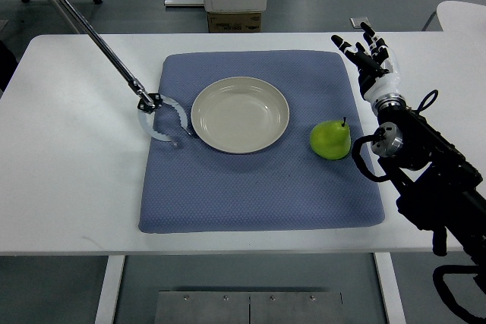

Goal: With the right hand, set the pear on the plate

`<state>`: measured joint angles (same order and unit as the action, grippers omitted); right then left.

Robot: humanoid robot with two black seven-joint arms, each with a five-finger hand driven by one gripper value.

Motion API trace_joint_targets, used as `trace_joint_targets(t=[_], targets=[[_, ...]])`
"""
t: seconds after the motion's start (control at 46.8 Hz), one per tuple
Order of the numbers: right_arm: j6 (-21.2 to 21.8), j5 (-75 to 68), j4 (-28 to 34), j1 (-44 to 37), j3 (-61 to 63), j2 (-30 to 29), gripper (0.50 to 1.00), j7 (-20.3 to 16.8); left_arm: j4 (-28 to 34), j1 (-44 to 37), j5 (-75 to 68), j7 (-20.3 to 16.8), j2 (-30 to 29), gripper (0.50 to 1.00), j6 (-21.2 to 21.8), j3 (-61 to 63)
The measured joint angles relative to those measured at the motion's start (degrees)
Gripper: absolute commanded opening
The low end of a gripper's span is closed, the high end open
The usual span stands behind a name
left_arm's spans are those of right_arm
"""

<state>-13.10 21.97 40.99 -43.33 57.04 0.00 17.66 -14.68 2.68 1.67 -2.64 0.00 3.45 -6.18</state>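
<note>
A green pear point(330, 139) stands upright on the blue mat point(258, 187), to the right of an empty cream plate point(240, 114). My right hand point(367, 54) hovers beyond the pear, over the mat's far right corner, with its fingers spread and nothing held. Its black arm runs in from the lower right. The hand and the pear are apart.
A metal rod with a claw-like reacher end point(161, 117) comes in from the upper left and rests at the plate's left. The mat lies on a white table point(68, 149). A cardboard box point(234, 22) and a white stand base sit behind the table.
</note>
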Motion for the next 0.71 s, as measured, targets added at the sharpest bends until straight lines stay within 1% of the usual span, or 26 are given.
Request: trace_joint_targets(t=[0.705], targets=[[0.0, 0.0, 0.1, 0.2, 0.0, 0.0, 1.000, 0.1, 0.0, -0.8, 0.0, 0.0, 0.0, 1.000, 0.0, 0.0]])
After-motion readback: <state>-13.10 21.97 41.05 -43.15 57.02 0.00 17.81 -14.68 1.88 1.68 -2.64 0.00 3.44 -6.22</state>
